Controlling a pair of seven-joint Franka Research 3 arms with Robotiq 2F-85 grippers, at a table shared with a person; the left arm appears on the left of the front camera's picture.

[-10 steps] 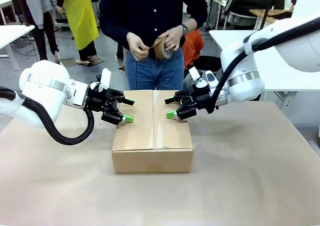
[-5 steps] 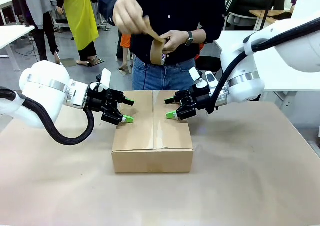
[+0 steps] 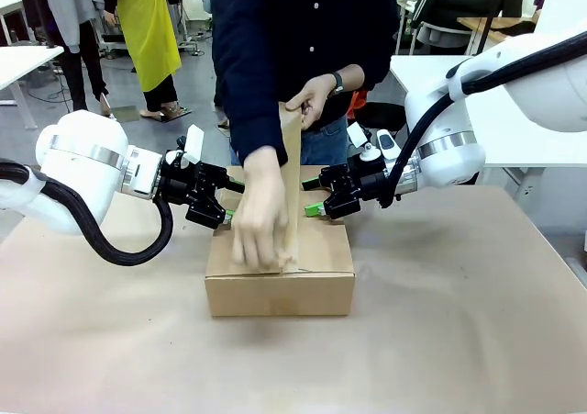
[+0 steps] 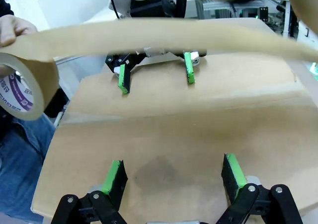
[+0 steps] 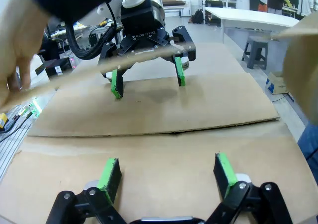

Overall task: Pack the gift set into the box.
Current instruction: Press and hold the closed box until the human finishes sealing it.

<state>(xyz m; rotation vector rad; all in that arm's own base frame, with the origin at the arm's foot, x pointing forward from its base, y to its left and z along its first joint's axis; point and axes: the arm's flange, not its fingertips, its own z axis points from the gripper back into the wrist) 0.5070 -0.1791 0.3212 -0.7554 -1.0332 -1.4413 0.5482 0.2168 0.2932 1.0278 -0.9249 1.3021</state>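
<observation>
Person tapes the closed box [image 3: 280, 267] at centre frame.
Left gripper [image 3: 225, 203] and right gripper [image 3: 316, 198], both spread wide and empty, press its flaps while a hand [image 3: 260, 226] draws tape [image 3: 292, 184] along the seam.

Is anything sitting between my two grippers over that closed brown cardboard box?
Yes: the person's hands hold a stretched brown tape strip above the box seam, between the left gripper and right gripper.
</observation>
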